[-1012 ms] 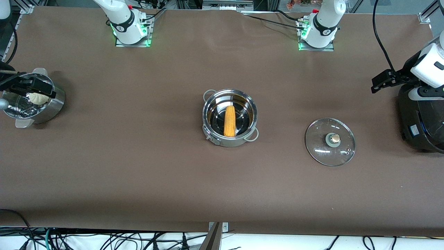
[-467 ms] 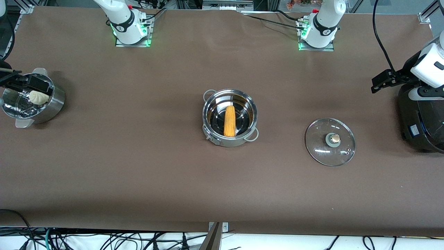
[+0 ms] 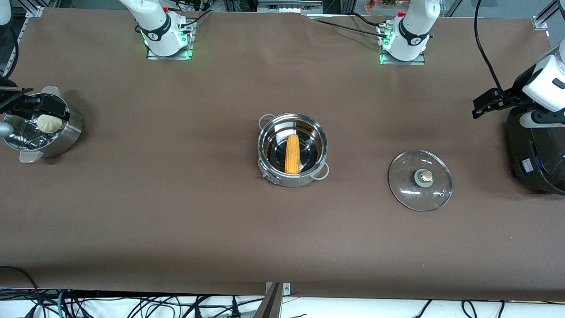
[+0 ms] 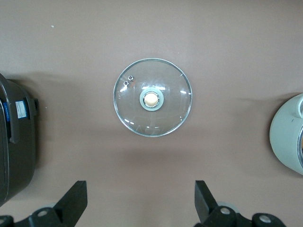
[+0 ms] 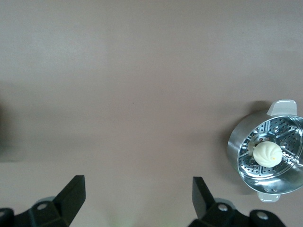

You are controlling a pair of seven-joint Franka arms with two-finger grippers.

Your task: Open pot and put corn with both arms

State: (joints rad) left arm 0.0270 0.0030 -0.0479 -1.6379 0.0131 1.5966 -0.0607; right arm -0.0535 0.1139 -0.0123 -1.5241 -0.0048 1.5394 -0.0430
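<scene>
The steel pot [image 3: 270, 173] stands open in the middle of the table with the yellow-orange corn [image 3: 292, 153] lying inside it. Its glass lid [image 3: 420, 180] lies flat on the table beside it, toward the left arm's end, and also shows in the left wrist view [image 4: 152, 97]. My left gripper [image 3: 485, 102] hangs high by the black cooker; in its wrist view [image 4: 140, 201] it is open and empty. My right gripper [image 3: 31, 108] hangs high by the steamer; in its wrist view [image 5: 137, 196] it is open and empty.
A perforated steel steamer [image 3: 66, 132] with a white bun [image 3: 47, 123] stands at the right arm's end and shows in the right wrist view [image 5: 246, 156]. A large black cooker [image 3: 529, 150] stands at the left arm's end.
The right gripper has shifted slightly above the steamer, drawing back toward the table's middle. The left arm, pot, corn and lid have not moved.
</scene>
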